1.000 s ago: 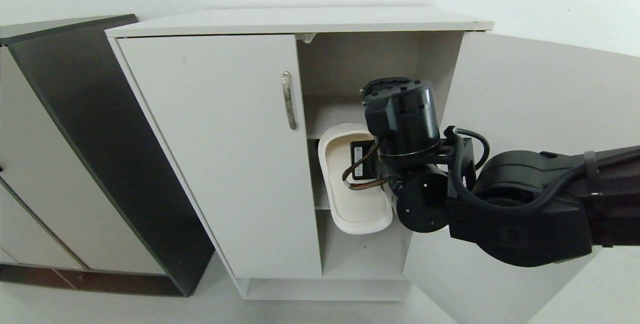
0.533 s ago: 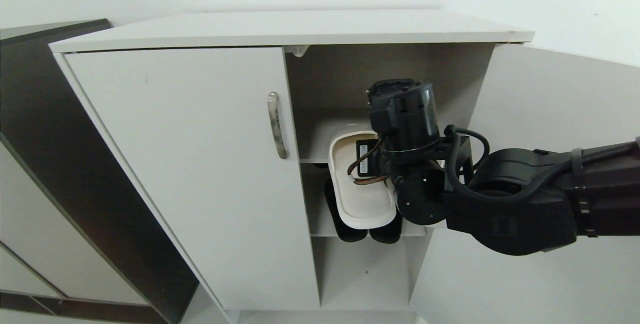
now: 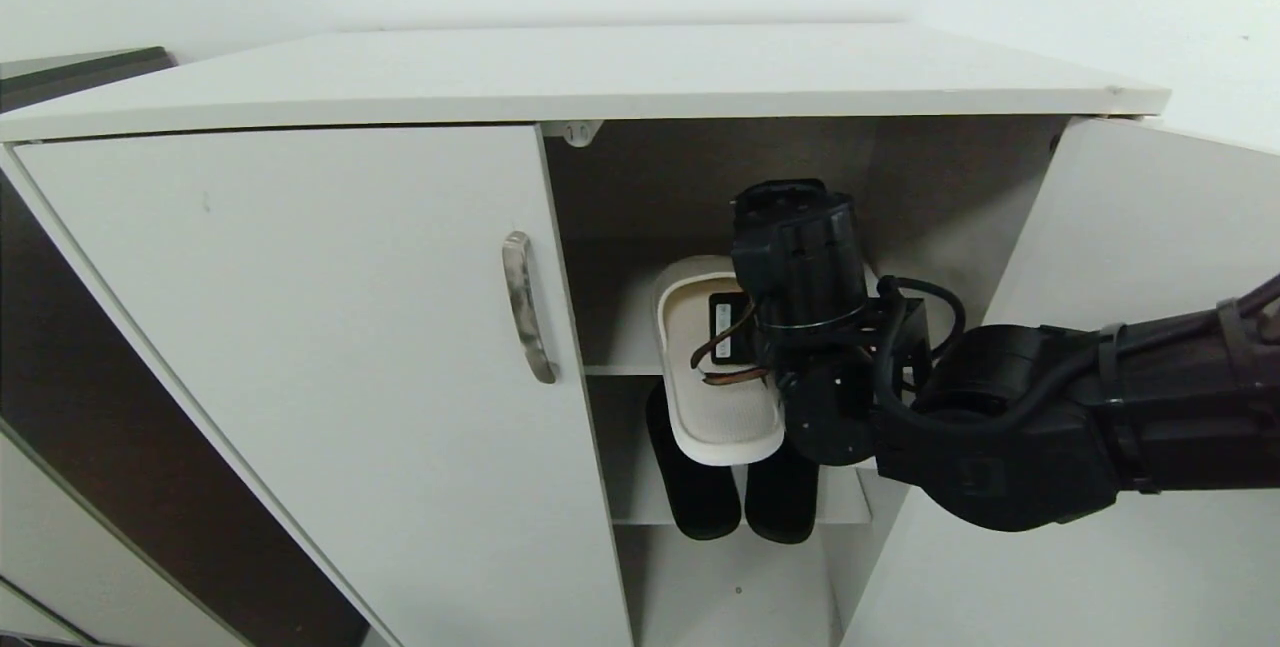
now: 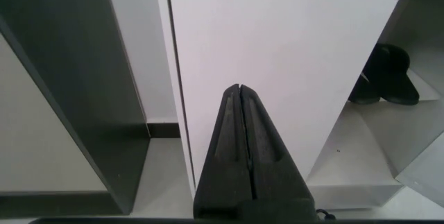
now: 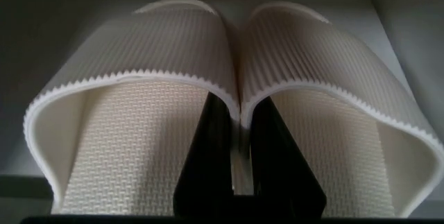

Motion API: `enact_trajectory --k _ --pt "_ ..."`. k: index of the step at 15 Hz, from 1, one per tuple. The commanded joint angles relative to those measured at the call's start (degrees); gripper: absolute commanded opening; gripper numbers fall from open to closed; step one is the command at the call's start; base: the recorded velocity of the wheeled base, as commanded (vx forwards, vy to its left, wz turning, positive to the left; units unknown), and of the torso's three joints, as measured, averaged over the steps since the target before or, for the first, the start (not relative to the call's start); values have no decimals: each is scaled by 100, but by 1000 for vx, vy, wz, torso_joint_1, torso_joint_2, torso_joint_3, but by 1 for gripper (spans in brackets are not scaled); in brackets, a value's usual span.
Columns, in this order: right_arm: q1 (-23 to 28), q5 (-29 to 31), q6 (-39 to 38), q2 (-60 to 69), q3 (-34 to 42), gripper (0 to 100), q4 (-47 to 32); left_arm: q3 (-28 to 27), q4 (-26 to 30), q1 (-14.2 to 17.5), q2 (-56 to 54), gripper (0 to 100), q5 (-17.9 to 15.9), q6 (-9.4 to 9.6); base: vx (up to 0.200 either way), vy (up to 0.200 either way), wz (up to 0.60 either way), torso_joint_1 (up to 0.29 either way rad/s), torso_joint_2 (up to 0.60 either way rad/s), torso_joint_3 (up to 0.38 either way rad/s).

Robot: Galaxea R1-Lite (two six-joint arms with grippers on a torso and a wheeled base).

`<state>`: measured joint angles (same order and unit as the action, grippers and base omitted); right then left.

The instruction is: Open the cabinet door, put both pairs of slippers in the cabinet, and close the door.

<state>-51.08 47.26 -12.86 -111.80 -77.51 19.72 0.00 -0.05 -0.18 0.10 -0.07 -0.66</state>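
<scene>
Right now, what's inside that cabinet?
Two black slippers lie on the lower shelf; the right gripper holds white slippers at the shelf above. The closed left door covers the cabinet's other half.

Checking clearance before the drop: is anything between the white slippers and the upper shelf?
Nothing visible. The right door is open, the white slippers in the right gripper reach over the upper shelf, and the black slippers lie one shelf lower.
</scene>
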Motion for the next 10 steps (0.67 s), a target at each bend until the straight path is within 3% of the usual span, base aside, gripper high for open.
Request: enact_trajectory --k 1,5,10 --pt "1 -15 47 -44 219 0 181 0 -4 1 -1 0 -1 -4 0 0 0 0 0 0" --pt "124 -51 240 -263 -1 0 339 0 -4 1 -1 0 7 -4 0 0 0 0 0 0" --pt "555 -191 609 -843 -1153 0 251 0 -4 1 -1 0 7 -4 0 0 0 0 0 0"
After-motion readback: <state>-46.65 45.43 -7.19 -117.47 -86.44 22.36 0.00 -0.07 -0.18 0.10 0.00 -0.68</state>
